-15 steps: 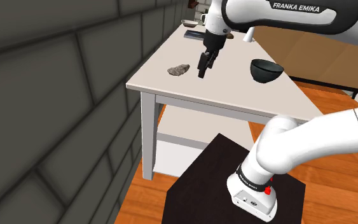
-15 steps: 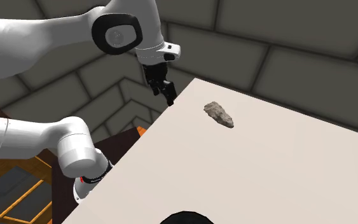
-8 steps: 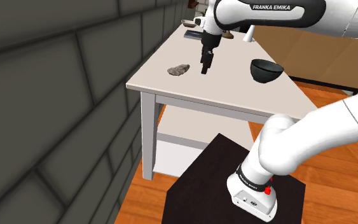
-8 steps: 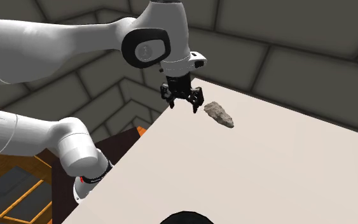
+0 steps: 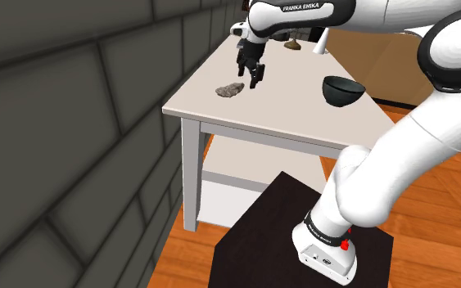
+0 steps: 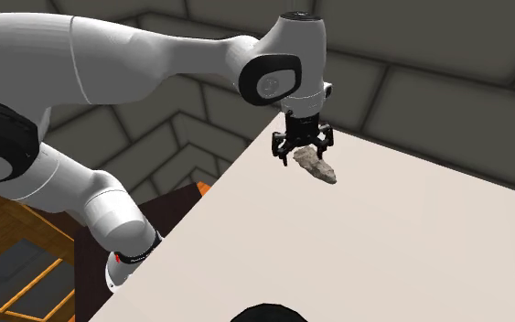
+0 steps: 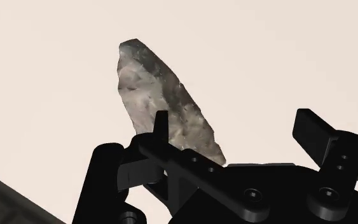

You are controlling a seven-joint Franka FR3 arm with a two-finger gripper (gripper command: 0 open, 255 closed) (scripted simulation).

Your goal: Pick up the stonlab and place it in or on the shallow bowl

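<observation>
**Jaws over stone**

Stone (image 5: 230, 89) lies on tabletop (image 5: 290, 114) near its left edge in the shoulder view; dark bowl (image 5: 342, 90) well right. Jaws spread, empty, just above it. Long axis crosses their closing line, stone offset toward one finger.

Built as a glossy white arm (image 5: 384, 164) of rounded links, joined by light grey joint caps (image 6: 269, 76) ringed in black. Marked "FRANKA EMIKA" in white lettering (image 5: 306, 6) along one upper link. Banded at the base (image 5: 327, 255) by a black ring (image 5: 320, 231) with fine white print, beside a small red spot (image 5: 345, 244). Ends in an all-black gripper (image 5: 249, 78): blocky, angular fingers (image 7: 314, 127), round screws (image 7: 327, 192) sunk in the body.
</observation>
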